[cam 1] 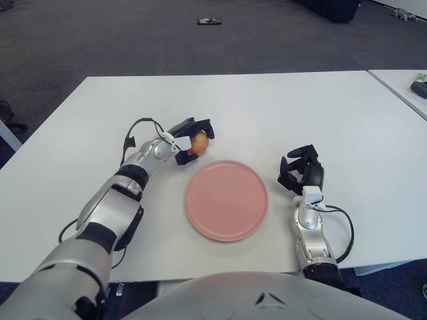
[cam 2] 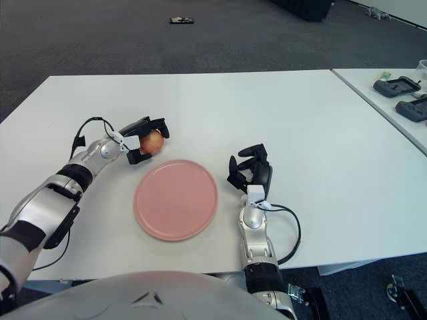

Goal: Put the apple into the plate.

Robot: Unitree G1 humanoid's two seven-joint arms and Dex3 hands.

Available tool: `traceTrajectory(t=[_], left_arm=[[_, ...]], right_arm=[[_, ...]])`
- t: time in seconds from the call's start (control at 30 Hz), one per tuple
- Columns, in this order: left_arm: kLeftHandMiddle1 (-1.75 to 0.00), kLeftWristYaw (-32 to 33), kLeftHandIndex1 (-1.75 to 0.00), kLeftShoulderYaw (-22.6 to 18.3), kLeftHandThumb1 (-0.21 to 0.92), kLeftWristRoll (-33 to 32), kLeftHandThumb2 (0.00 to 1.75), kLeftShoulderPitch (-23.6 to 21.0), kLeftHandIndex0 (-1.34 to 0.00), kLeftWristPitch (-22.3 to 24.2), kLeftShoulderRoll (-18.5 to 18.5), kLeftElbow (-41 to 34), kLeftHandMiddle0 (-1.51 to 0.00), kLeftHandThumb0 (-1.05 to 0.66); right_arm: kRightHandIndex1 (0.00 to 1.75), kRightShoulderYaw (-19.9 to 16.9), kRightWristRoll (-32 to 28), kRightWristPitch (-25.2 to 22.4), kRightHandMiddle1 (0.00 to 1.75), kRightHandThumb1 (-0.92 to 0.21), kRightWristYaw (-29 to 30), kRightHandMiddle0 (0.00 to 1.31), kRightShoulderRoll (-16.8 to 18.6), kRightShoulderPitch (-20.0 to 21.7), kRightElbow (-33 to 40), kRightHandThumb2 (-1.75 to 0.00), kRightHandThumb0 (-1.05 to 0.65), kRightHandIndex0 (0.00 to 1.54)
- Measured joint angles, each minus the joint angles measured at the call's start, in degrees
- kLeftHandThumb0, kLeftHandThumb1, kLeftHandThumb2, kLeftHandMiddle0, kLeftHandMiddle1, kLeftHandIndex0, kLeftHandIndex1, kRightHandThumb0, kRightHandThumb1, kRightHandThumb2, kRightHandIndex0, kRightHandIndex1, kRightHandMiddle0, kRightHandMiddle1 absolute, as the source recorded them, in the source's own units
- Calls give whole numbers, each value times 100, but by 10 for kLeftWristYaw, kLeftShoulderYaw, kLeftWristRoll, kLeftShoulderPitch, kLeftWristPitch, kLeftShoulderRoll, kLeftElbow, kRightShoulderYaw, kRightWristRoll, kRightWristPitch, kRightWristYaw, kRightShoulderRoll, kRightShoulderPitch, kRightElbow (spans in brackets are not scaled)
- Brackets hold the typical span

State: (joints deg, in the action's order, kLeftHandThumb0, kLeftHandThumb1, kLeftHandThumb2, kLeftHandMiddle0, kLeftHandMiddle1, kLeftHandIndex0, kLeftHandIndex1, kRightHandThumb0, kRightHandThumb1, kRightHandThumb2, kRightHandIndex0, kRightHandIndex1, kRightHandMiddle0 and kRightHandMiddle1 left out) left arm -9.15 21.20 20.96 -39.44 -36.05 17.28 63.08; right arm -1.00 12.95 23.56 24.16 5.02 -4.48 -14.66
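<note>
Black left hand fingers curl around the apple.

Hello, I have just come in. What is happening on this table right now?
The robot's left hand has its dark fingers closed around a small yellow-red apple, just beyond the far-left edge of the round pink plate. The apple is not yet over the plate, which holds nothing. The right hand shows to the right of the plate, holding nothing. Everything is on a white table.
</note>
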Motion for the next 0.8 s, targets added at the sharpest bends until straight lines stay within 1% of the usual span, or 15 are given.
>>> traceTrajectory(t=[0.2,0.43,0.63,0.8], left_arm=[[-157,-35,-175,-28,-9,-35,172,27,-69,-1,-7,-33,-98,0],[-158,-80,-175,-59,-10,-82,173,63,-69,12,-9,-130,-99,0],[-158,-91,-175,-85,-11,-117,174,84,-70,16,-12,-191,-99,0],[-157,-103,-175,-97,-12,-139,175,122,-71,22,-14,-266,-99,0]], right_arm=[[162,1,0,0,175,-59,0,40,0,0,0,-98,-40,68],[161,-1,-4,0,175,-59,-2,40,1,0,0,-99,-40,68],[162,-1,-5,2,175,-57,-2,41,1,0,-1,-101,-41,68],[162,-3,-5,6,175,-56,-2,42,0,0,-4,-101,-41,68]])
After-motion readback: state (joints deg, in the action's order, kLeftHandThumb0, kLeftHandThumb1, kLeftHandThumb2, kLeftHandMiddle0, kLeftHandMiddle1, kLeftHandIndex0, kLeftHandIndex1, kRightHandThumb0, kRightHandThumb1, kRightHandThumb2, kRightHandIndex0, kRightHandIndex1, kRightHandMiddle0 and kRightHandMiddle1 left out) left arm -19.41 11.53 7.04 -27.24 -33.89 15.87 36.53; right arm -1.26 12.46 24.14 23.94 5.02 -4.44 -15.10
